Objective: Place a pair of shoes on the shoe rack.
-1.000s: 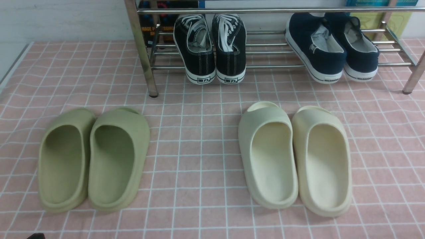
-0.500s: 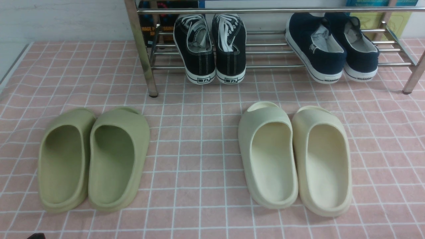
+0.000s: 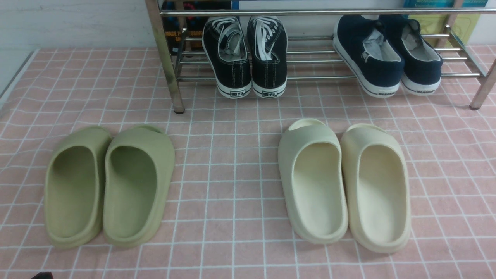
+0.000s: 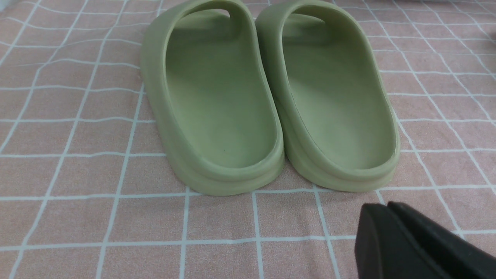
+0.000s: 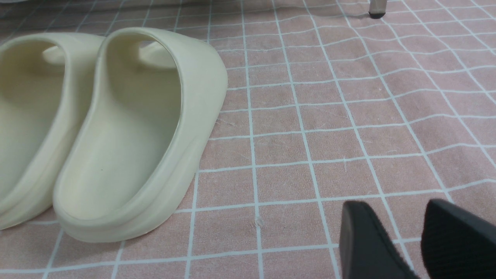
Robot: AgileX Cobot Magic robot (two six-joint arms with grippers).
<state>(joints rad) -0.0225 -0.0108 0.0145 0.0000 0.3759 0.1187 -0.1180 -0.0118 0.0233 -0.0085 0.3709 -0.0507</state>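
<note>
The two black canvas sneakers (image 3: 245,58) with white laces and white soles stand side by side on the lower rails of the chrome shoe rack (image 3: 164,58), heels towards me, left of its middle. My left gripper (image 4: 383,205) is shut and empty, low over the pink cloth just in front of the olive slippers (image 4: 217,108). My right gripper (image 5: 395,204) is open and empty, low over the cloth beside the cream slippers (image 5: 128,135). Both grippers are far from the rack.
A pair of navy slip-ons (image 3: 387,54) sits on the rack's right part. Olive slippers (image 3: 108,186) lie front left and cream slippers (image 3: 345,182) front right on the pink checked cloth. A rack foot (image 5: 376,14) shows in the right wrist view.
</note>
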